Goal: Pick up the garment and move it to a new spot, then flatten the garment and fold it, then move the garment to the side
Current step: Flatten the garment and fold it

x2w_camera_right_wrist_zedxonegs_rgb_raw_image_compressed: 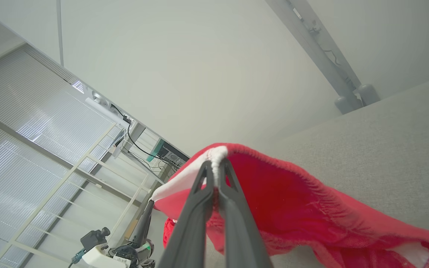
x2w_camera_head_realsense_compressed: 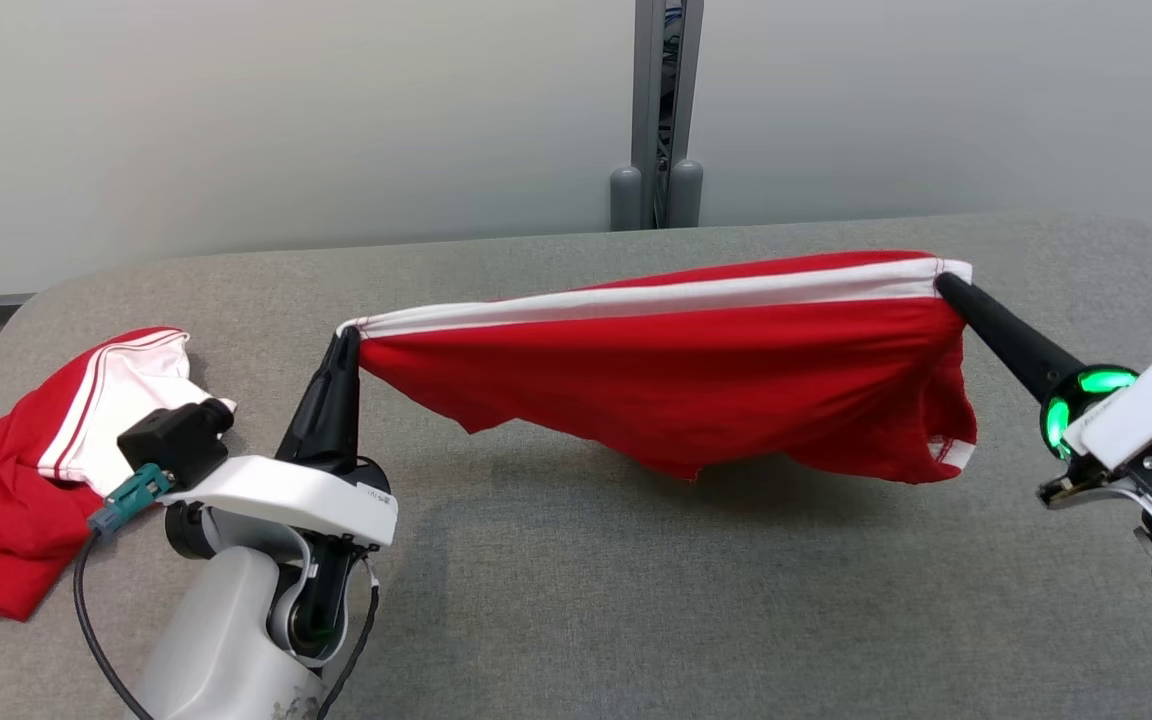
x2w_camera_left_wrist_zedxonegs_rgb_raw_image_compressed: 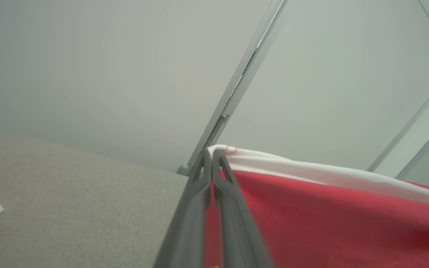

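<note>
A red garment with a white band along its top edge hangs stretched in the air above the grey table, its lower edge sagging near the surface. My left gripper is shut on its left top corner. My right gripper is shut on the right top corner. In the left wrist view the shut fingers pinch the white band of the garment. In the right wrist view the shut fingers pinch the garment's seam, and my left arm shows far off.
A second red and white garment lies crumpled at the table's left edge, behind my left wrist. A grey post stands against the wall beyond the table's far edge. The table's rounded corners lie far left and far right.
</note>
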You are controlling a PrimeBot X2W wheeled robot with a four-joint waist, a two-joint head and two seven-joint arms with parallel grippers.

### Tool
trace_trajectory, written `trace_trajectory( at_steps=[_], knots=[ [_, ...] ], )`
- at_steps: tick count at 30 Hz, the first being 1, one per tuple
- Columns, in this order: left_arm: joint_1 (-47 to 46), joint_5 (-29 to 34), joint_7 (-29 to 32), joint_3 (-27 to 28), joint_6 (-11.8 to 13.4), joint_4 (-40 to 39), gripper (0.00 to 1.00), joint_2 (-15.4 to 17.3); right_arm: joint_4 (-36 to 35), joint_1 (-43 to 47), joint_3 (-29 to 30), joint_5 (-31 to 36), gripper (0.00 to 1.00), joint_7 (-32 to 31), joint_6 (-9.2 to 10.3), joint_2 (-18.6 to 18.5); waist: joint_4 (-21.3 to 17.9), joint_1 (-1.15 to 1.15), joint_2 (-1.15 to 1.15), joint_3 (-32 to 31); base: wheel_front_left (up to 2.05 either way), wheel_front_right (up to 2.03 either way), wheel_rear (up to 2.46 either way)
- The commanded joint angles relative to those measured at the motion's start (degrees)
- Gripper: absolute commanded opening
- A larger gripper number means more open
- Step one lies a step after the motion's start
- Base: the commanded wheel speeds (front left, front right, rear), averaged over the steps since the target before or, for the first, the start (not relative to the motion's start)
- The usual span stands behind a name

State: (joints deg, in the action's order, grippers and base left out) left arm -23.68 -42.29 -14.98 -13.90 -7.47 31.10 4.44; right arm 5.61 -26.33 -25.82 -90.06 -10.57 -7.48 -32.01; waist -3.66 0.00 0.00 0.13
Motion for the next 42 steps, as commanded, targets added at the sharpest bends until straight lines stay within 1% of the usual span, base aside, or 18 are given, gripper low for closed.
trace_trajectory(
  at_steps=[1, 4, 8, 13, 14, 23, 31, 34, 38, 39, 42],
  knots=[
    [0.31, 0.65, -0.28, 1.06, -0.02, -0.55, 0.00, 0.36, 0.25, -1.37, 0.68, 0.03, 0.00, 0.17, -0.04, -0.02, 0.02, 0.00, 0.00, -0.15, 0.00, 0.00, 0.00],
    [-1.06, 1.51, -0.27, 1.94, 0.01, -1.86, 0.00, -0.18, 0.80, -3.78, 0.51, -0.01, 0.00, -0.07, -0.04, 1.33, -0.03, 0.00, 0.00, -0.50, 0.00, 0.00, 0.00],
    [-3.95, 2.69, -0.27, 1.29, 0.00, -2.01, 0.00, -0.45, 2.24, -8.45, -0.32, 1.38, 0.00, -0.62, -0.04, 3.16, -0.04, 0.00, 0.00, -0.75, 0.00, 0.00, 0.00],
    [-10.64, 2.40, 0.24, 1.12, 0.00, -0.90, 0.00, 0.28, 5.62, -15.54, -0.98, 2.52, 0.00, -1.78, -0.04, 5.47, 0.00, 0.00, 0.00, -0.75, 0.00, 0.00, 0.00],
    [-10.64, 2.40, 0.24, 1.12, 0.00, -0.90, 0.00, 0.28, 5.62, -15.54, -0.98, 2.52, 0.00, -1.78, -0.04, 5.47, 0.00, 0.00, 0.00, -0.75, 0.00, 0.00, 0.00],
    [-22.10, 0.86, 2.35, 3.15, 0.39, 1.74, 0.00, 1.71, 14.52, -27.39, -2.07, 4.08, 0.00, -3.53, -0.04, 9.61, -0.32, 0.00, 0.00, -0.93, 0.00, 0.00, 0.00],
    [-25.47, 0.68, 3.24, 2.25, 0.39, 3.71, 0.00, 1.28, 19.14, -31.83, -4.32, 7.01, 0.00, -2.74, -0.04, 10.38, 0.50, 0.00, 0.00, 0.30, 0.00, 0.00, 0.00],
    [-27.26, 0.14, 4.35, 2.12, 0.49, 4.70, 0.00, 1.27, 20.94, -33.40, -5.08, 8.09, 0.00, -2.11, -0.04, 10.59, 0.70, 0.00, 0.00, 2.35, 0.00, 0.00, 0.00],
    [-31.91, 0.37, 6.36, 1.63, 0.77, 6.53, 0.00, 1.68, 23.19, -37.64, -6.29, 11.18, 0.00, -0.18, -0.04, 10.80, 0.91, 0.00, 0.00, 7.26, 0.00, 0.00, 0.00],
    [-35.66, 2.43, 6.49, 0.42, 0.94, 7.12, 0.00, 2.67, 24.19, -41.02, -6.77, 13.16, 0.00, 1.81, -0.04, 11.26, 0.84, 0.00, 0.00, 10.55, 0.00, 0.00, 0.00],
    [-41.58, 3.63, 6.54, -0.25, 0.91, 8.88, 0.00, 2.90, 25.71, -46.01, -8.09, 17.30, 0.00, 6.51, -0.04, 11.70, 0.96, 0.00, 0.00, 15.39, 0.00, 0.00, 0.00]
  ],
)
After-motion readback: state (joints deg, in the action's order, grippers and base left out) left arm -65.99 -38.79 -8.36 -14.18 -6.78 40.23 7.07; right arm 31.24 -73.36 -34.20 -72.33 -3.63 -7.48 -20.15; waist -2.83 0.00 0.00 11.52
